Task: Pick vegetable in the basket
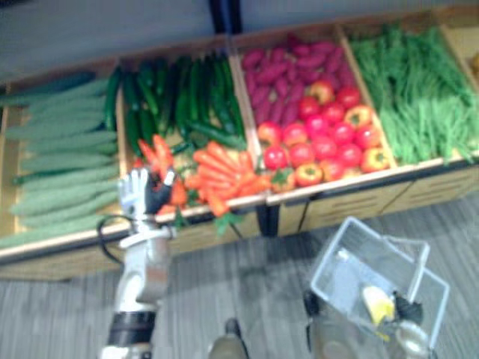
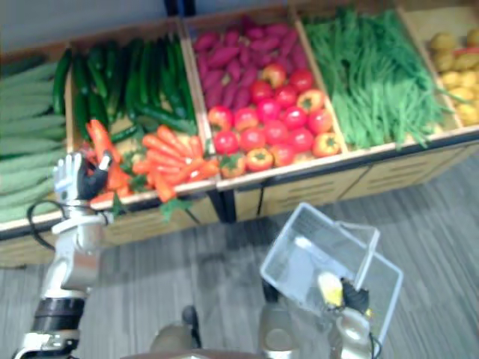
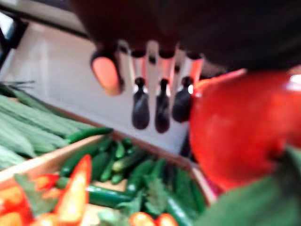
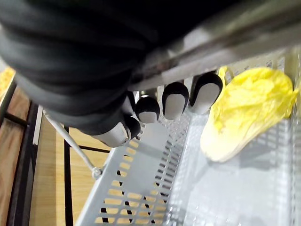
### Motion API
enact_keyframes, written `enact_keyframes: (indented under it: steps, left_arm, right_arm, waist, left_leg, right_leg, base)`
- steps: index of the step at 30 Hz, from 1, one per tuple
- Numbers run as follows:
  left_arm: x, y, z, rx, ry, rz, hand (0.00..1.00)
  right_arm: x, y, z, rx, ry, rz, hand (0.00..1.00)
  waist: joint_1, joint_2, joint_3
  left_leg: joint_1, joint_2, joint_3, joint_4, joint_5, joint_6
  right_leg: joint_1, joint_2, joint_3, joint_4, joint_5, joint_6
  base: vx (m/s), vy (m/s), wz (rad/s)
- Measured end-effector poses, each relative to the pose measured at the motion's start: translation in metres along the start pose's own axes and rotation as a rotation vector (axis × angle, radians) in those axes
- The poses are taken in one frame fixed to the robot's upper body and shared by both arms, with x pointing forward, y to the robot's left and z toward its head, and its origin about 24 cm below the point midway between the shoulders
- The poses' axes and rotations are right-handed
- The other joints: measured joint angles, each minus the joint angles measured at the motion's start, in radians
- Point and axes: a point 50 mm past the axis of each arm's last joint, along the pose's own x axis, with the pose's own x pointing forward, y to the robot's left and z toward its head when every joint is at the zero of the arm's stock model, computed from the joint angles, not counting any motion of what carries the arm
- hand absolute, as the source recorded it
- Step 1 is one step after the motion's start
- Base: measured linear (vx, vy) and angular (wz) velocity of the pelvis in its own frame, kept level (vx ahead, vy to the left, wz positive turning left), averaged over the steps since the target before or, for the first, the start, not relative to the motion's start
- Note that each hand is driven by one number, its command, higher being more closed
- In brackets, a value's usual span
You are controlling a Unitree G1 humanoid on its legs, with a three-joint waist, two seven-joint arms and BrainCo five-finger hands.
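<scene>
The left hand [image 2: 73, 179] sits at the front edge of the wooden stall [image 1: 337, 202], beside the heap of carrots [image 1: 221, 176]. One carrot [image 2: 101, 146] stands upright against it, and it is gripped. The right hand [image 4: 175, 100] is clenched round the handle of the white basket [image 1: 359, 247]. A yellow leafy vegetable [image 4: 249, 113] lies inside.

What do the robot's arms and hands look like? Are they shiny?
Yes, quite shiny! The left arm is silver-grey metal with a dark band low down. The left robot hand is silvery with a dark cover on its back. The right robot hand has silver fingers with rounded dark tips, under a black ribbed cover.
</scene>
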Motion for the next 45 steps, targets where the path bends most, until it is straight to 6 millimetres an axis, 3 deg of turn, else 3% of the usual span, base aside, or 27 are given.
enact_keyframes:
  steps: [1,4,5,7,8,9,10,13,14,15,16,17,18,19,20,22,23,24,26,28,29,30,33,35,40,44,45]
  left_arm:
    - [-0.004,-0.009,0.013,-0.031,-0.042,-0.037,1.00]
    - [-0.015,-0.024,0.043,-0.132,-0.141,-0.093,1.00]
    - [-0.019,-0.027,0.050,-0.178,-0.153,-0.108,1.00]
    - [-0.024,-0.032,0.060,-0.251,-0.163,-0.136,1.00]
    - [-0.029,-0.035,0.063,-0.294,-0.146,-0.153,1.00]
    - [-0.037,-0.040,0.059,-0.311,-0.112,-0.198,1.00]
    - [-0.047,-0.045,0.058,-0.334,-0.088,-0.242,1.00]
    - [-0.074,-0.052,0.049,-0.342,-0.035,-0.341,1.00]
    - [-0.076,-0.052,0.048,-0.342,-0.026,-0.346,1.00]
    - [-0.081,-0.056,0.046,-0.353,-0.004,-0.376,1.00]
    - [-0.084,-0.058,0.049,-0.365,-0.007,-0.388,1.00]
    - [-0.088,-0.063,0.059,-0.405,-0.023,-0.409,1.00]
    - [-0.090,-0.066,0.065,-0.421,-0.046,-0.433,1.00]
    - [-0.090,-0.067,0.066,-0.430,-0.052,-0.436,1.00]
    - [-0.096,-0.073,0.064,-0.433,-0.030,-0.462,1.00]
    - [-0.101,-0.079,0.060,-0.423,-0.007,-0.494,1.00]
    - [-0.103,-0.082,0.055,-0.408,0.002,-0.513,1.00]
    - [-0.105,-0.083,0.055,-0.410,0.008,-0.519,1.00]
    - [-0.110,-0.086,0.056,-0.418,0.021,-0.534,1.00]
    - [-0.115,-0.090,0.055,-0.413,0.031,-0.553,1.00]
    - [-0.118,-0.093,0.057,-0.415,0.030,-0.569,1.00]
    - [-0.120,-0.095,0.059,-0.418,0.026,-0.579,1.00]
    - [-0.127,-0.104,0.068,-0.425,0.004,-0.637,1.00]
    - [-0.131,-0.113,0.076,-0.415,-0.025,-0.693,1.00]
    - [-0.135,-0.124,0.100,-0.422,-0.134,-0.773,1.00]
    - [-0.133,-0.133,0.110,-0.403,-0.181,-0.813,1.00]
    - [-0.131,-0.136,0.111,-0.387,-0.186,-0.821,0.00]
  right_arm:
    - [-0.003,-0.002,-0.004,-0.005,0.011,-0.001,1.00]
    - [-0.009,0.002,-0.001,0.017,-0.009,0.010,1.00]
    - [-0.011,0.009,0.004,0.029,-0.029,0.030,1.00]
    - [-0.015,0.030,0.020,0.022,-0.095,0.110,1.00]
    - [-0.018,0.044,0.032,0.009,-0.150,0.163,1.00]
    - [-0.023,0.055,0.038,0.001,-0.179,0.209,1.00]
    - [-0.024,0.060,0.038,-0.012,-0.185,0.230,1.00]
    - [-0.031,0.078,0.043,-0.060,-0.225,0.311,1.00]
    - [-0.034,0.085,0.046,-0.067,-0.239,0.339,1.00]
    - [-0.038,0.099,0.054,-0.107,-0.276,0.416,1.00]
    - [-0.040,0.103,0.055,-0.126,-0.289,0.436,1.00]
    - [-0.042,0.105,0.060,-0.146,-0.319,0.457,1.00]
    - [-0.046,0.106,0.061,-0.149,-0.333,0.481,1.00]
    - [-0.047,0.109,0.062,-0.158,-0.340,0.498,1.00]
    - [-0.051,0.114,0.062,-0.173,-0.347,0.536,1.00]
    - [-0.057,0.117,0.065,-0.180,-0.372,0.570,1.00]
    - [-0.064,0.122,0.066,-0.182,-0.388,0.611,1.00]
    - [-0.066,0.123,0.068,-0.188,-0.398,0.624,1.00]
    - [-0.073,0.128,0.075,-0.193,-0.439,0.680,1.00]
    - [-0.078,0.134,0.076,-0.168,-0.441,0.730,1.00]
    - [-0.080,0.135,0.077,-0.151,-0.438,0.739,1.00]
    - [-0.080,0.134,0.077,-0.139,-0.435,0.740,1.00]
    - [-0.083,0.131,0.075,-0.105,-0.421,0.758,1.00]
    - [-0.086,0.130,0.072,-0.086,-0.399,0.784,1.00]
    - [-0.102,0.142,0.058,-0.067,-0.340,0.883,1.00]
    - [-0.117,0.154,0.049,-0.052,-0.297,1.004,1.00]
    - [-0.120,0.155,0.047,-0.053,-0.287,1.025,1.00]
  waist:
    - [-0.001,-0.029,-0.018]
    - [-0.002,-0.049,-0.029]
    - [0.000,-0.050,-0.030]
    - [-0.001,-0.046,-0.029]
    - [0.007,-0.037,-0.017]
    - [0.001,-0.034,-0.013]
    - [0.003,-0.037,-0.015]
    - [0.009,-0.037,-0.023]
    - [0.013,-0.041,-0.024]
    - [0.020,-0.024,-0.022]
    - [0.038,0.004,-0.038]
    - [0.054,0.024,-0.055]
    - [0.041,-0.001,-0.061]
    - [0.033,-0.009,-0.054]
    - [0.027,0.000,-0.056]
    - [0.031,-0.001,-0.057]
    - [0.028,0.000,-0.056]
    - [0.032,0.001,-0.057]
    - [0.065,0.000,-0.057]
    - [0.065,0.003,-0.059]
    - [0.062,0.011,-0.063]
    - [0.060,0.016,-0.068]
    - [0.060,-0.015,-0.086]
    - [0.055,-0.021,-0.085]
    - [0.055,-0.023,-0.085]
    - [0.058,-0.034,-0.088]
    - [0.058,-0.037,-0.088]
  left_leg:
    - [0.021,-0.025,0.030,-0.013,0.007,0.011]
    - [0.017,-0.046,0.078,0.013,-0.005,0.032]
    - [0.004,-0.045,0.108,0.036,-0.014,0.045]
    - [-0.012,-0.037,0.180,0.042,-0.011,0.070]
    - [0.004,-0.013,0.266,0.013,-0.002,0.090]
    - [0.026,-0.012,0.324,0.015,-0.002,0.098]
    - [0.055,-0.013,0.382,0.019,-0.008,0.108]
    - [0.094,-0.010,0.550,0.065,-0.034,0.119]
    - [0.093,-0.011,0.585,0.092,-0.048,0.109]
    - [0.072,0.013,0.618,0.092,-0.077,0.102]
    - [0.074,0.033,0.621,0.060,-0.073,0.107]
    - [0.075,0.064,0.701,0.056,-0.055,0.104]
    - [0.094,0.052,0.747,0.074,-0.058,0.095]
    - [0.103,0.058,0.765,0.096,-0.061,0.085]
    - [0.110,0.103,0.783,0.141,-0.052,0.083]
    - [0.116,0.176,0.751,0.254,-0.057,0.091]
    - [0.088,0.206,0.638,0.341,-0.073,0.111]
    - [0.073,0.191,0.542,0.358,-0.093,0.124]
    - [0.001,0.029,0.126,0.352,-0.158,0.096]
    - [-0.029,-0.064,-0.050,0.277,-0.158,0.090]
    - [-0.040,-0.075,-0.064,0.194,-0.099,0.115]
    - [-0.048,-0.072,-0.060,0.167,-0.079,0.114]
    - [-0.030,-0.102,-0.010,0.068,-0.046,0.127]
    - [-0.022,-0.130,-0.007,0.028,-0.016,0.137]
    - [0.001,-0.147,0.023,0.010,-0.007,0.141]
    - [0.000,-0.149,0.053,-0.020,-0.003,0.147]
    - [0.000,-0.151,0.056,-0.020,-0.002,0.148]
  right_leg:
    - [0.000,-0.018,0.035,-0.007,0.014,0.018]
    - [-0.010,-0.042,0.041,-0.038,0.078,0.016]
    - [-0.034,-0.039,0.002,-0.031,0.119,-0.015]
    - [-0.085,-0.020,-0.139,-0.059,0.236,-0.147]
    - [-0.075,-0.020,-0.245,-0.074,0.250,-0.203]
    - [-0.094,-0.051,-0.391,0.128,0.053,-0.210]
    - [-0.080,-0.084,-0.486,0.244,-0.045,-0.198]
    - [-0.018,-0.193,-0.721,0.378,-0.204,-0.196]
    - [-0.022,-0.173,-0.746,0.347,-0.196,-0.179]
    - [-0.021,-0.061,-0.678,0.197,-0.115,-0.165]
    - [-0.009,-0.019,-0.649,0.109,-0.108,-0.155]
    - [-0.021,-0.023,-0.726,0.141,-0.163,-0.173]
    - [-0.016,-0.093,-0.718,0.224,-0.154,-0.159]
    - [-0.006,-0.082,-0.694,0.196,-0.155,-0.144]
    - [0.020,-0.019,-0.641,0.118,-0.107,-0.159]
    - [0.051,0.056,-0.558,0.031,-0.059,-0.196]
    - [0.066,0.083,-0.508,0.013,-0.050,-0.211]
    - [0.070,0.093,-0.479,0.011,-0.047,-0.217]
    - [0.073,0.114,-0.350,0.001,-0.029,-0.227]
    - [0.082,0.121,-0.291,-0.018,-0.009,-0.214]
    - [0.089,0.132,-0.276,-0.034,0.004,-0.203]
    - [0.088,0.138,-0.270,-0.037,0.005,-0.200]
    - [0.031,0.111,-0.231,-0.007,0.009,-0.183]
    - [-0.003,0.086,-0.224,0.040,-0.004,-0.164]
    - [0.009,0.076,-0.197,0.014,0.009,-0.144]
    - [0.073,0.082,-0.177,-0.165,0.102,-0.147]
    - [0.086,0.082,-0.176,-0.195,0.118,-0.146]
  base:
    - [-0.08,0.136,-0.41]
    - [-0.09,0.129,-0.49]
    - [-0.15,0.135,-0.92]
    - [-0.16,0.101,-1.27]
    - [-0.20,0.066,-1.55]
    - [-0.21,0.080,-1.75]
    - [-0.13,0.064,-1.41]
    - [-0.15,0.017,-1.58]
    - [-0.15,-0.043,-2.20]
    - [-0.17,-0.042,-2.00]
    - [-0.19,-0.091,-2.56]
    - [-0.06,-0.080,-1.92]
    - [0.02,-0.104,-1.67]
    - [0.06,-0.155,-1.22]
    - [0.08,-0.176,-1.10]
    - [0.05,-0.174,-1.51]
    - [0.02,-0.111,-1.47]
    - [0.00,-0.050,-1.52]
    - [0.00,-0.004,-1.74]
    - [0.00,0.025,-1.18]
    - [-0.01,0.037,-0.70]
    - [-0.01,0.108,-0.46]
    - [-0.01,0.124,-0.24]
    - [-0.01,0.125,-0.04]
    - [-0.03,0.081,-0.14]
    - [-0.03,0.028,-0.19]
    - [0.00,0.022,-0.08]
